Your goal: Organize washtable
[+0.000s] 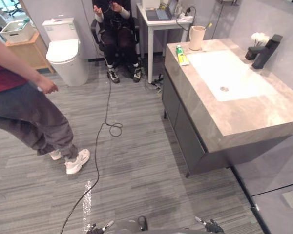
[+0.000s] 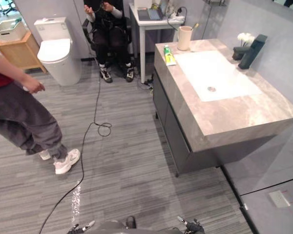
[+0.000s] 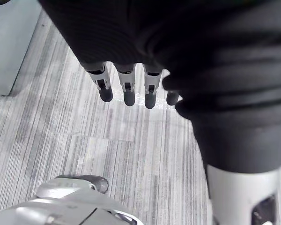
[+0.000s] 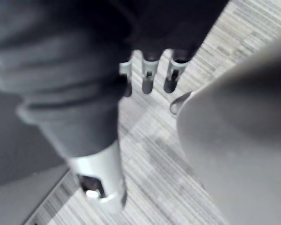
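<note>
As far as its own wrist view shows, the silver, dark-tipped fingers of the left hand (image 3: 126, 91) hang straight and slightly spread. They hold nothing, above the grey plank-patterned floor (image 3: 84, 140). I record the right hand (image 4: 149, 79) likewise: fingers extended, nothing in them, floor beneath. From the head camera I see both hands low at the near edge, well apart from the washtable.

The washtable stands ahead on the right: a grey marble-look countertop (image 1: 244, 122) on a dark cabinet (image 1: 185, 129), with a white rectangular basin (image 1: 244, 80) sunk into it. A green-and-white toothpaste tube (image 1: 181, 55) lies flat near the counter's far front corner, just beside the basin. A beige cup (image 1: 196, 38) stands upright behind it at the far end. A black angular tap (image 1: 266, 50) rises on the wall side of the basin, with small white flowers (image 1: 258, 36) just beside it.

On the left a standing person (image 1: 24, 112) faces inward. A white toilet (image 1: 66, 53), a seated person (image 1: 118, 29) and a small white table (image 1: 158, 23) line the far wall.
</note>
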Controlling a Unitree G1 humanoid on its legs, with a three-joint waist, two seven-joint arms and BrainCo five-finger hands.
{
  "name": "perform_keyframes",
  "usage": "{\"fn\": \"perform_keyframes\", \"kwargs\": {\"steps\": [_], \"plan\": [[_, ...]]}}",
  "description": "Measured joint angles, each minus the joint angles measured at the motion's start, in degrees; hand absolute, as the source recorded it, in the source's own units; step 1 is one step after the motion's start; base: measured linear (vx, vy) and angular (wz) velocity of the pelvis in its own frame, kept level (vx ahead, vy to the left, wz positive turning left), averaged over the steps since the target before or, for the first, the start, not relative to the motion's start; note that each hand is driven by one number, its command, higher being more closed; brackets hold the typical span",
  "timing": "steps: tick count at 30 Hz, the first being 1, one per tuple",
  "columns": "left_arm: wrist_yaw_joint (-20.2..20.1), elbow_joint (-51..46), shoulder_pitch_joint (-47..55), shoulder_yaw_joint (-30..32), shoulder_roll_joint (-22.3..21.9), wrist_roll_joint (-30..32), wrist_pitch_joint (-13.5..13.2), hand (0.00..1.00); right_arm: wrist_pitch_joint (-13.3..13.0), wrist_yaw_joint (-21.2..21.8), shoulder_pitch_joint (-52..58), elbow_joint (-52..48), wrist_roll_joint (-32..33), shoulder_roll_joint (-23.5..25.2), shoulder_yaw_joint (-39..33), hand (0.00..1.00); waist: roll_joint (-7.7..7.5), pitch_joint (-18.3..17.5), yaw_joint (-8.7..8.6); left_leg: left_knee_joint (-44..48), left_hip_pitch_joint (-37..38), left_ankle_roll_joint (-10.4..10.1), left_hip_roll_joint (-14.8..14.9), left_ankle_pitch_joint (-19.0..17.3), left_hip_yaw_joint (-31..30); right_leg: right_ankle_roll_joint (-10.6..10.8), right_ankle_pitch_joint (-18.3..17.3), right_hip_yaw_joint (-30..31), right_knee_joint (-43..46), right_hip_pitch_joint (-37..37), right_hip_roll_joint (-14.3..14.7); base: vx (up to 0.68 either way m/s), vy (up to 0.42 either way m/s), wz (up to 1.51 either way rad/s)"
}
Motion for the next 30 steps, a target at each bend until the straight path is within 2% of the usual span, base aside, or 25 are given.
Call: {"fn": "perform_keyframes", "kwargs": {"steps": [3,4,5,6,7,9,11,12,13,15,16,17,19,20,22,23,24,25,26,27,28,29,30], "plan": [[0.0,0.4,0.0,-0.6,-0.3,0.0,0.0,0.0,0.3,0.1,-0.5,-0.3,-1.0,-0.7,-0.1,0.0,1.1,-0.2,-0.01,-2.6,4.2,2.3,-0.7,1.6,-1.0,1.4,-1.1,0.2,14.0,-4.7,-0.4,0.19,0.128,-0.2],[-0.1,0.8,-0.2,-2.3,0.8,0.0,0.0,0.0,0.3,0.3,-0.5,-1.2,-1.0,-0.6,-0.4,0.0,0.31,0.0,-0.87,-2.7,6.2,3.5,-1.9,1.9,-2.1,1.7,-1.3,0.6,24.9,-8.5,-1.9,0.32,0.074,0.51],[-0.2,1.5,-0.7,-3.6,1.9,0.0,0.1,0.0,0.2,0.5,-0.4,-1.9,-1.0,-0.6,-0.4,0.0,0.04,0.6,-2.51,-2.5,8.5,5.0,-2.9,1.7,-3.8,1.9,-0.1,1.7,34.7,-11.4,-3.1,0.28,0.051,0.73],[-0.1,1.9,-1.2,-4.0,2.3,0.0,0.1,0.0,0.2,0.7,-0.5,-1.8,-1.0,-0.5,-0.6,0.0,-0.45,0.7,-2.71,-2.5,9.5,5.3,-3.0,1.5,-4.3,2.3,-0.5,2.3,39.0,-12.5,-3.2,0.4,-0.063,0.83],[-0.1,1.9,-1.4,-4.3,2.2,0.0,0.0,0.0,0.3,1.1,-0.2,-1.7,-0.9,-0.6,-1.2,0.0,-0.58,1.1,-2.83,-2.7,12.4,5.6,-2.6,1.2,-5.5,1.9,-2.7,2.1,45.9,-14.6,-1.5,0.24,-0.097,0.49],[-0.1,1.9,-1.6,-4.2,1.9,0.0,0.0,0.0,0.1,1.2,-1.0,-1.9,-0.8,-0.6,-1.4,0.0,-0.04,2.0,-2.86,-3.2,14.5,5.7,-1.5,1.0,-6.1,0.7,-5.2,-0.1,47.1,-16.8,1.0,0.27,-0.149,0.26],[-0.1,1.9,-1.8,-3.6,1.3,0.0,0.1,0.0,-0.3,1.2,-1.9,-2.2,-0.8,-0.6,-1.7,0.0,0.73,3.0,-2.96,-5.2,16.5,5.7,-0.3,0.9,-6.1,-1.0,-6.3,-3.0,43.3,-20.2,3.6,0.18,-0.144,0.12],[-0.1,1.9,-1.9,-3.5,1.0,0.0,0.1,0.0,-0.5,1.2,-3.0,-2.2,-0.8,-0.8,-2.3,0.0,1.38,3.9,-3.17,-6.3,17.5,4.8,0.9,0.1,-6.0,-1.6,-5.7,-6.3,33.6,-21.3,5.0,0.14,-0.119,0.11],[-0.1,1.8,-2.1,-3.5,1.0,0.0,0.1,0.0,-0.4,1.2,-3.1,-2.1,-0.8,-0.8,-2.8,0.0,1.33,4.1,-3.08,-6.8,17.8,4.6,1.1,0.0,-6.0,-2.1,-4.9,-7.9,28.5,-21.3,5.1,0.18,-0.173,0.15],[-0.3,1.8,-2.4,-1.9,1.1,0.1,0.1,0.0,-0.2,1.2,-3.0,-1.7,-0.9,-0.5,-3.0,0.0,0.24,4.8,-3.08,-7.7,18.9,2.2,1.0,-1.7,-6.4,-2.7,2.9,-9.4,10.1,-19.3,5.7,0.21,-0.253,0.07],[-0.3,1.9,-2.2,-1.2,0.9,0.1,0.1,0.0,-0.1,1.2,-2.6,-1.6,-0.9,-0.7,-3.2,0.0,-0.46,4.7,-3.04,-7.5,20.3,1.1,1.4,-3.3,-6.6,-5.4,9.8,-8.4,7.6,-18.2,6.6,0.23,-0.265,-0.05],[-0.3,2.1,-2.2,-1.2,0.7,0.1,0.1,0.0,-0.1,1.2,-2.6,-1.7,-0.9,-1.1,-3.2,0.0,0.67,4.7,-2.98,-7.4,20.7,0.5,2.6,-3.9,-6.7,-6.8,8.7,-8.6,8.0,-18.1,7.7,0.36,-0.294,-0.17],[-0.5,2.1,-2.8,-1.3,-1.0,0.2,0.1,0.0,-0.1,1.2,-2.6,-1.6,-1.1,-2.0,-4.5,0.0,3.87,4.4,-2.97,-6.8,20.4,-1.1,6.4,-4.7,-6.4,-8.1,7.0,-10.1,5.4,-16.9,11.9,0.41,-0.267,-0.16],[-0.6,2.1,-3.4,-1.4,-1.2,0.2,0.1,0.0,-0.1,1.1,-2.6,-1.5,-1.1,-2.0,-5.1,0.0,4.4,4.2,-3.0,-6.5,20.5,-2.2,7.4,-4.0,-6.5,-8.4,6.8,-10.6,3.8,-15.8,13.1,0.28,-0.181,-0.02],[-1.3,1.6,-4.4,-1.5,-1.0,0.2,0.0,0.0,-0.1,1.1,-1.9,-1.5,-1.0,-1.8,-5.3,0.0,3.78,4.1,-3.17,-3.4,19.9,-4.0,9.3,-2.9,-7.2,-9.2,6.2,-11.7,0.9,-12.8,14.8,0.33,-0.206,0.11],[-1.4,1.5,-4.7,-1.5,-1.0,0.3,-0.1,0.0,-0.1,1.1,-1.7,-1.5,-1.0,-1.7,-5.2,0.0,3.51,4.1,-3.07,-1.4,19.3,-4.0,9.8,-2.9,-7.2,-9.3,6.2,-11.9,0.3,-12.1,15.0,0.39,-0.218,0.2],[-1.4,1.5,-5.3,-1.8,-0.9,0.3,0.0,0.0,-0.1,1.1,-1.3,-1.5,-0.9,-1.5,-4.8,0.0,3.08,3.8,-3.1,2.1,17.9,-4.1,10.2,-2.9,-7.5,-9.5,6.0,-12.3,-0.8,-10.9,15.2,0.31,-0.148,0.2],[-1.5,1.2,-5.6,-1.9,-1.2,0.3,0.0,0.0,-0.1,1.1,-0.9,-1.5,-0.8,-1.4,-4.3,0.0,2.63,3.7,-3.02,8.9,15.2,-5.3,10.6,-2.7,-7.8,-9.5,5.6,-12.3,-1.9,-9.1,15.3,0.37,-0.141,0.2],[-1.5,-0.1,-5.6,-1.2,-1.9,0.1,-0.1,0.0,-0.1,1.0,-0.2,-1.6,-0.8,-1.3,-4.1,0.0,2.65,3.7,-2.83,23.7,9.3,-8.2,12.0,-2.3,-8.7,-9.6,5.0,-12.1,-3.2,-6.7,15.7,0.29,-0.073,0.09],[-1.6,-0.5,-5.6,-0.7,-2.2,0.1,-0.1,0.0,0.0,1.0,0.4,-1.6,-0.9,-1.4,-3.7,0.0,2.7,3.8,-2.58,30.1,6.6,-9.6,12.5,-1.9,-9.6,-9.8,4.7,-12.0,-3.4,-5.8,16.0,0.26,-0.01,-0.11],[-1.6,-1.3,-5.6,0.9,-2.9,0.0,-0.1,0.0,0.4,1.1,1.0,-1.6,-0.9,-1.7,-2.9,0.0,2.73,3.8,-1.8,39.0,2.7,-9.9,13.3,-1.7,-10.5,-10.0,4.1,-11.3,-3.3,-4.7,16.5,0.22,0.04,-0.3],[-1.5,-2.1,-5.6,2.5,-3.3,0.0,-0.2,0.0,0.5,1.0,2.0,-1.6,-0.9,-1.8,-2.4,0.0,2.98,3.9,-1.33,46.6,-1.7,-9.4,14.0,-2.0,-10.9,-10.2,3.4,-10.5,-3.4,-2.7,16.9,0.22,0.054,-0.34],[-1.5,-2.5,-5.6,2.9,-3.3,-0.1,-0.4,0.0,0.7,1.0,2.2,-1.5,-0.9,-1.7,-2.5,0.0,2.79,4.3,-1.34,48.2,-3.2,-8.9,14.3,-2.3,-10.4,-10.3,3.4,-10.1,-3.4,-1.6,16.9,0.2,0.096,-0.41]]}}
